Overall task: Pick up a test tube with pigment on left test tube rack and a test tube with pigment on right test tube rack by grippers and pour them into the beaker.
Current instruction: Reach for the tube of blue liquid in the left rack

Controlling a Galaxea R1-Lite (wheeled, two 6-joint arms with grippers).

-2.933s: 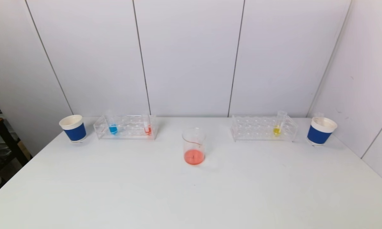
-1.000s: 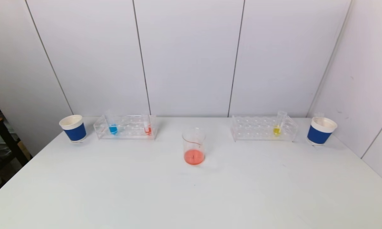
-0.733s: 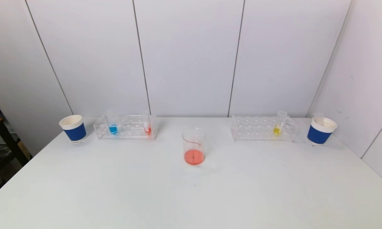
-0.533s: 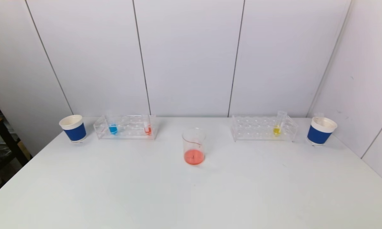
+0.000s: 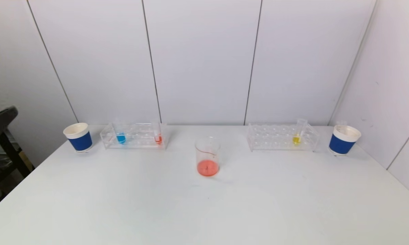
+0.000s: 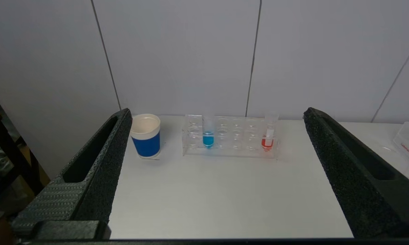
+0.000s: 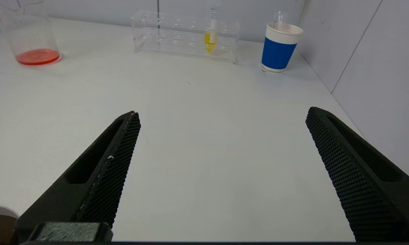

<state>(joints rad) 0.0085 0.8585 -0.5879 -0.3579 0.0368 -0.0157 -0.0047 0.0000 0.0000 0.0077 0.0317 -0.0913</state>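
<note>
Clear acrylic left rack sitting well ahead of left gripper, jaws spread wide, empty; blue-pigment tube and red-pigment tube standing upright for top grabs. Right gripper likewise gaping, facing yellow-pigment tube in right rack; glass beaker waiting between racks for pouring.

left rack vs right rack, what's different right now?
The left test tube rack holds two filled tubes, a blue tube near its outer end and a red tube near its beaker-side end; the right test tube rack holds one, a yellow tube. The left rack's tubes stand upright; the yellow one does too. Both racks are clear, at the table's back.
</note>
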